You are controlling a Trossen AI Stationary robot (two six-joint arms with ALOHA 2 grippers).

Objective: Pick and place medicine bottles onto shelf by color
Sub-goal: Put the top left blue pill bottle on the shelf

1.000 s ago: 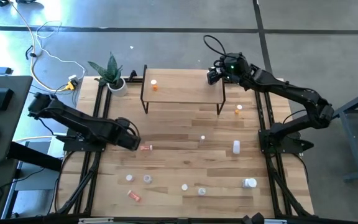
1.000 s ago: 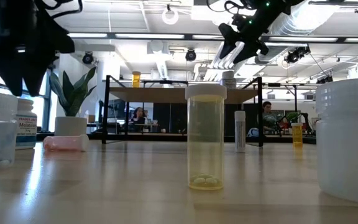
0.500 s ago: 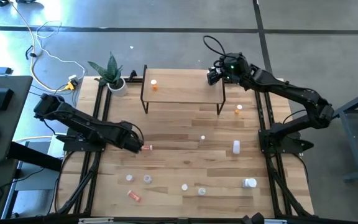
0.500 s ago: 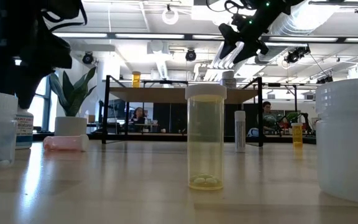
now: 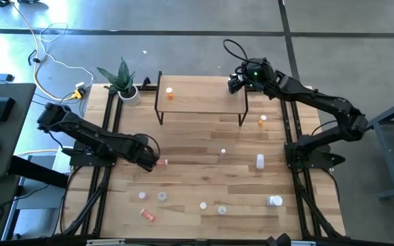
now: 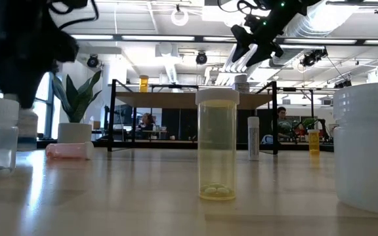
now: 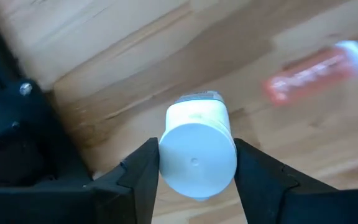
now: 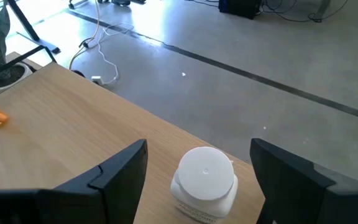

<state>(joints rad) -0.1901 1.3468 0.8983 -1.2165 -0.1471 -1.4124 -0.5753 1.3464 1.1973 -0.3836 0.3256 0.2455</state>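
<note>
Bottle [image 7: 197, 151] — white, round-capped — between left pincer [image 7: 196, 167] fingers.

Left arm extended low over the counter's left-centre, wrist pitched down; left hand [image 7: 194, 180] has both fingers [image 7: 143, 171] pressed against a white bottle [image 7: 197, 152]. Right arm stretched to the shelf's [image 5: 204, 102] far right corner; right hand [image 8: 197, 180] raised, fingers spread wide.

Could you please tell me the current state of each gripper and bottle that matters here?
Left gripper: fingers against a white-capped white bottle held just off the table.
Right gripper: open, astride a second white bottle standing on the light-wood shelf.
Pink bottle: lying on its side.
Small orange bottle: on the shelf.
</note>
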